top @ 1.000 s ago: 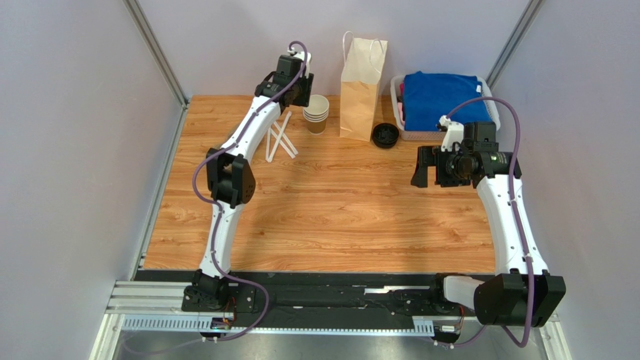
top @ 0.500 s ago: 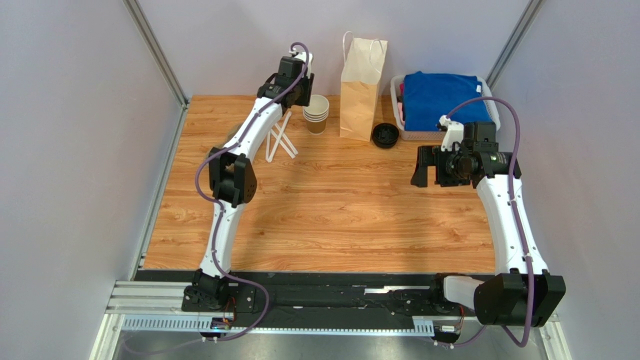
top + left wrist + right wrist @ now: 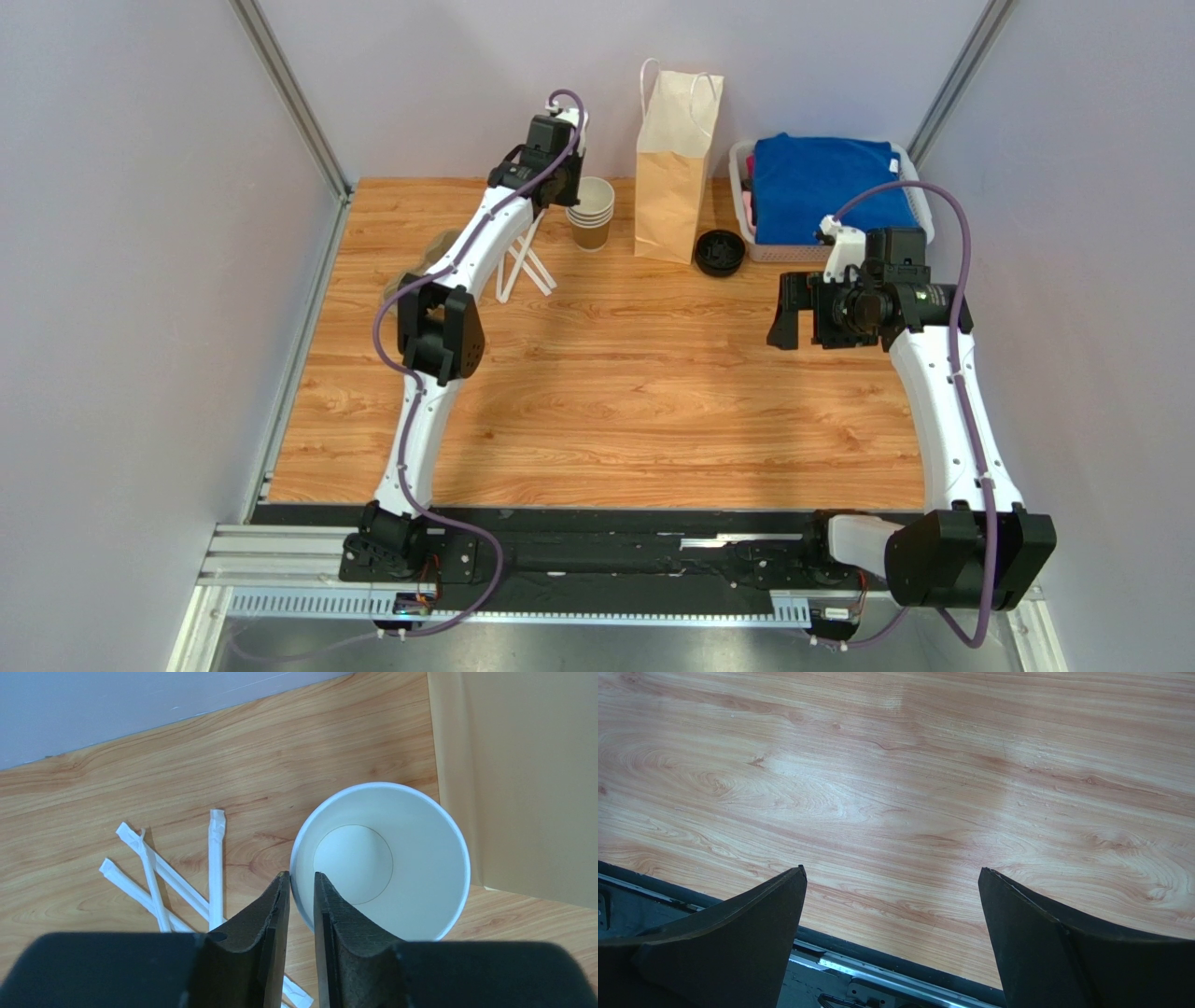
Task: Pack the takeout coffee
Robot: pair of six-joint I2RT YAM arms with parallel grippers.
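Set at a slim gap at the left gripper [image 3: 300, 876], astride the near rim of the top cup in the stack of lidless paper cups [image 3: 382, 857], one finger outside the wall and one inside; cannot tell whether pinching. Flanked by wrapped straws [image 3: 158, 875] on the left and a paper bag [image 3: 676, 147] on the right, with a black lid [image 3: 720, 252] and a basket of blue cloth [image 3: 825, 182] beyond. Spread wide at the right gripper [image 3: 892, 882], over the table [image 3: 631, 406], well apart from all that; cannot place the takeout coffee, only a tan shape [image 3: 421, 262] half hidden beside the left arm's elbow [image 3: 442, 333].
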